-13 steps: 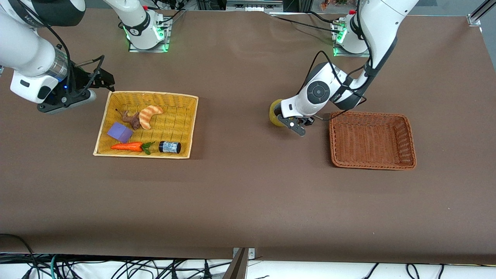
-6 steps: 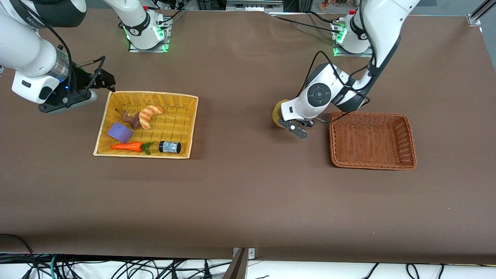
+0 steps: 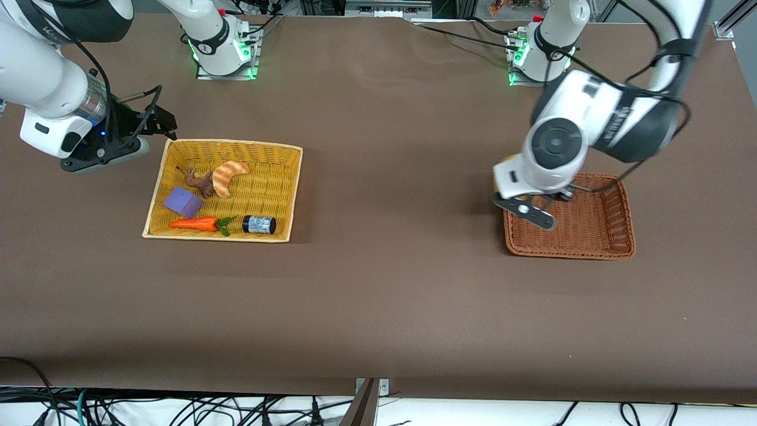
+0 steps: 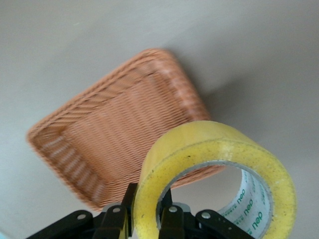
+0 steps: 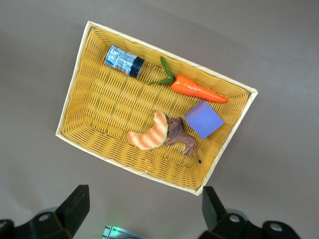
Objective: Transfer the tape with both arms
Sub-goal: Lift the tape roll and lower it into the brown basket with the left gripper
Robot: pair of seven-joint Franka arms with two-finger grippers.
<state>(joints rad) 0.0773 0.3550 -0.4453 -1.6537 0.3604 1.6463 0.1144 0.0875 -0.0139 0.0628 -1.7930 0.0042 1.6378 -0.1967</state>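
Observation:
The tape [image 4: 214,164], a yellowish roll with a grey core, shows in the left wrist view. My left gripper [image 4: 148,199] is shut on its wall, one finger inside the ring and one outside. In the front view the left gripper [image 3: 520,204] hangs in the air over the brown basket's [image 3: 615,248] rim nearest the table's middle, and the hand hides the tape there. The brown basket [image 4: 55,144] lies below the tape. My right gripper [image 3: 159,121] is open and empty, waiting over the table beside the yellow basket [image 3: 230,144]; it also shows in the right wrist view [image 5: 144,209].
The yellow basket [image 5: 149,172] holds a croissant toy [image 3: 227,176], a brown animal figure [image 3: 200,182], a purple block [image 3: 182,202], a carrot [image 3: 195,223] and a small dark jar [image 3: 259,225]. The brown basket holds nothing that I can see.
My left arm has carried the tape from over the table's middle toward the left arm's end, to over the brown basket's rim. The right arm has hardly moved.

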